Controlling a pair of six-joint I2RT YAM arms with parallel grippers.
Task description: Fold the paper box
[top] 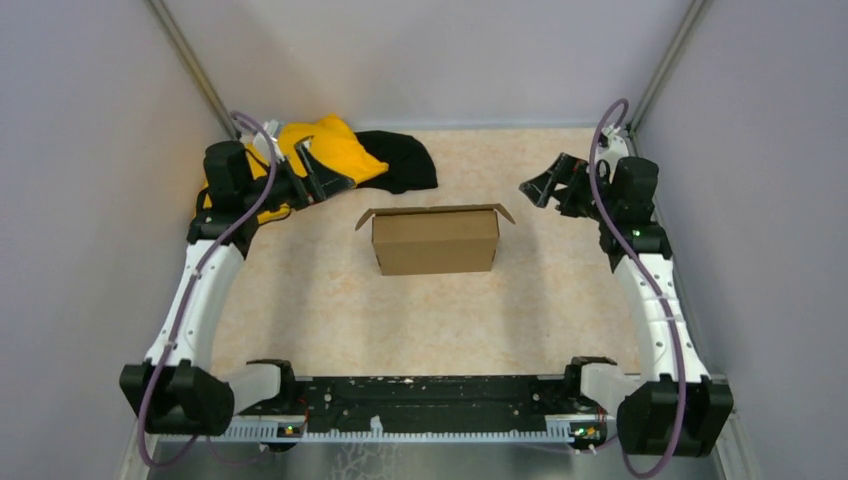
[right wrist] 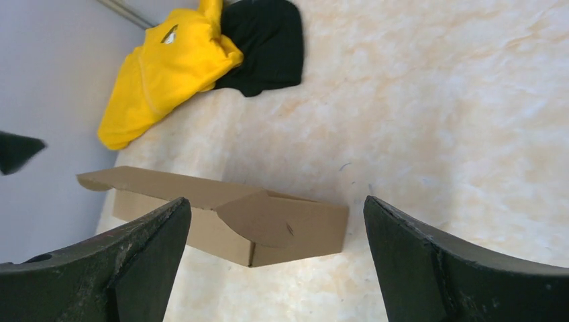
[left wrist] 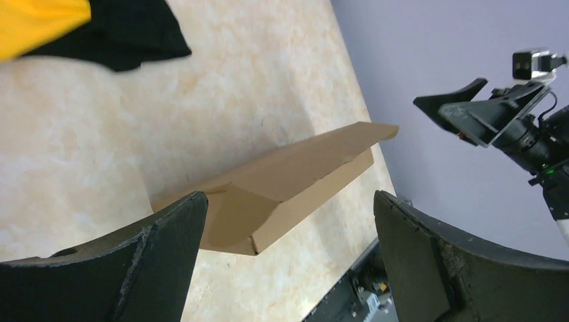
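Note:
The paper box (top: 436,240) is a plain brown cardboard box standing in the middle of the table, its top flaps spread outward at both ends. The left wrist view shows the paper box (left wrist: 288,184) end-on, and the right wrist view shows the paper box (right wrist: 268,225) from its other end. My left gripper (top: 318,168) hovers at the far left, over the cloths, open and empty. My right gripper (top: 545,188) is raised at the far right, open and empty. Both grippers are well apart from the box.
A yellow cloth (top: 330,148) and a black cloth (top: 400,160) lie bunched at the back left, under my left gripper. Grey walls close in the table on three sides. The arm bases and a black rail (top: 420,400) line the near edge.

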